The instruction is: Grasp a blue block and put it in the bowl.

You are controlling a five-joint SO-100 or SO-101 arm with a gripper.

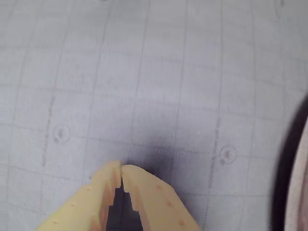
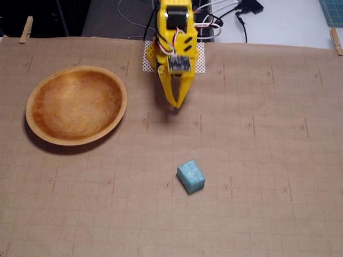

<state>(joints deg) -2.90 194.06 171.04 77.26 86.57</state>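
Observation:
In the fixed view a small teal-blue block (image 2: 191,177) lies on the brown paper, a little right of centre and toward the front. The wide wooden bowl (image 2: 112,120) sits at the left, with nothing in it. My yellow gripper (image 2: 177,105) hangs near the arm's base, well behind the block and right of the bowl, fingertips together and holding nothing. The wrist view shows the gripper (image 1: 121,168) shut over bare gridded paper; the block is out of that view. A dark curved edge at the right border of the wrist view is the bowl.
Brown gridded paper (image 2: 257,160) covers the table, clipped at the back corners by clothespins (image 2: 25,29). Cables (image 2: 236,16) lie beside the arm, and a white mesh pad (image 2: 199,59) lies under it.

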